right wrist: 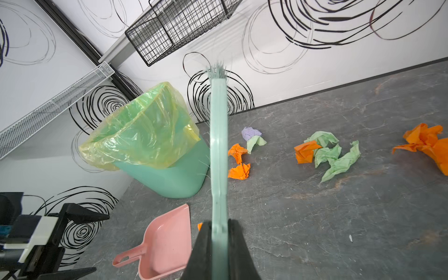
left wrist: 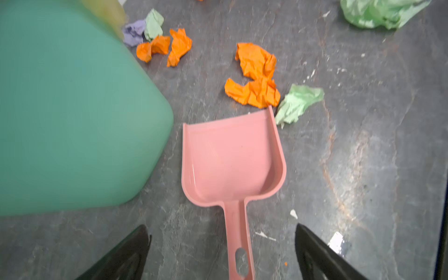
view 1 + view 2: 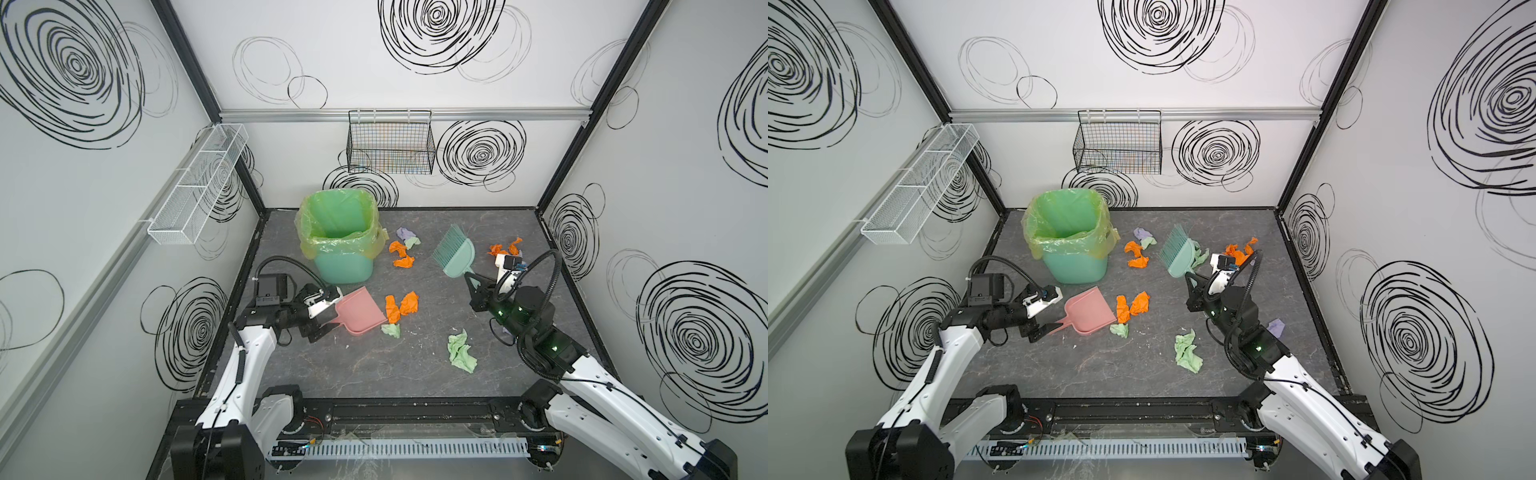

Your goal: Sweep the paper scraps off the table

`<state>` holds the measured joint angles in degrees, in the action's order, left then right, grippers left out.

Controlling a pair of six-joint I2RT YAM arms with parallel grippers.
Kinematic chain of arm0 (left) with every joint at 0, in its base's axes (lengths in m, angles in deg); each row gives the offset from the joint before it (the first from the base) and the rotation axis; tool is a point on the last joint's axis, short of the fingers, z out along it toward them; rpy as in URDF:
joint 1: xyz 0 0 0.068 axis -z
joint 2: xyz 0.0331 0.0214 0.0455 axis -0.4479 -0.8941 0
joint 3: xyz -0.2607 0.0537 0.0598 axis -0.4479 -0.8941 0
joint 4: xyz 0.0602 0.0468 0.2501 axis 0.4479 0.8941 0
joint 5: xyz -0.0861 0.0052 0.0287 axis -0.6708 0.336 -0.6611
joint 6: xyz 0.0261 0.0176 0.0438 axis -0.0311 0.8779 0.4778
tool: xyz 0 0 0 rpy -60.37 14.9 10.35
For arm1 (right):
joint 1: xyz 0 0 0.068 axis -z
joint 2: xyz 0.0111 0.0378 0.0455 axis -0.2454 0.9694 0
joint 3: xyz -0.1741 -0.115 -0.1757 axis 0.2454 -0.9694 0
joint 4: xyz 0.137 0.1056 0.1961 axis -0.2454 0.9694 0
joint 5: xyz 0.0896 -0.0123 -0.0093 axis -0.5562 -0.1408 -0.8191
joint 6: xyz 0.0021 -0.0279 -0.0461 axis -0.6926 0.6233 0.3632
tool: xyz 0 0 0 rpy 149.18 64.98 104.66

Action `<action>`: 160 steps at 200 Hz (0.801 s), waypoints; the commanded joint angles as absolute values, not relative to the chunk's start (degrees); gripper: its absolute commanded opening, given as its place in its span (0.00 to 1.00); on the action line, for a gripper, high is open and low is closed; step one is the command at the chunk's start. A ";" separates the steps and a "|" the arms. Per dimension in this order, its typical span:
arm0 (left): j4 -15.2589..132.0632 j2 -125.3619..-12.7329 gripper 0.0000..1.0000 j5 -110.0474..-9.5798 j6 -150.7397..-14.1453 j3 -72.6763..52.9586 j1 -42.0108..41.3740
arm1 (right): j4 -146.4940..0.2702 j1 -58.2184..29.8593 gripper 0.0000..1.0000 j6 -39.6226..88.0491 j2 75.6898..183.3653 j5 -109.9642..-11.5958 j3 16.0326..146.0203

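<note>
Crumpled paper scraps lie scattered on the dark grey table (image 3: 374,374). An orange pair (image 3: 401,307) and a small green one (image 3: 390,330) sit at the mouth of a pink dustpan (image 3: 359,309), which lies flat. A bigger green wad (image 3: 460,351) lies mid-table, and more scraps (image 3: 401,253) sit beside the bin. My left gripper (image 2: 222,228) is open, its fingers wide on either side of the dustpan's handle without touching it. My right gripper (image 1: 219,223) is shut on the handle of a teal brush (image 3: 453,253), held above the table with its bristles pointing toward the back wall.
A teal bin (image 3: 340,241) with a yellow-green liner stands at the back left, close to the dustpan. Orange scraps (image 3: 505,248) lie near the right wall. A black wire basket (image 3: 390,141) and a white one (image 3: 199,183) hang on the walls.
</note>
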<state>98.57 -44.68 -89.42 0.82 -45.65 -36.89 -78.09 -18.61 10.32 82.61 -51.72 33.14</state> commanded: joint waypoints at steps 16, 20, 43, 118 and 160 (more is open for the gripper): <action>98.59 -48.53 0.97 -95.09 14.12 -51.18 -42.15 | -79.49 -17.88 0.00 9.04 82.07 -52.75 32.07; 98.38 -48.91 0.98 -95.44 14.36 -51.62 -42.32 | -79.39 -17.80 0.00 9.04 82.08 -52.75 32.07; 93.63 -50.27 0.99 -96.69 12.12 -53.91 -42.78 | -79.38 -17.14 0.00 9.13 82.29 -52.97 32.08; 85.35 -57.65 0.84 -99.21 5.22 -53.68 -42.61 | -82.40 -16.31 0.00 7.69 83.13 -53.89 30.80; 84.57 -60.32 0.80 -96.36 3.23 -52.26 -40.05 | -83.24 -16.22 0.00 7.01 82.88 -54.51 30.01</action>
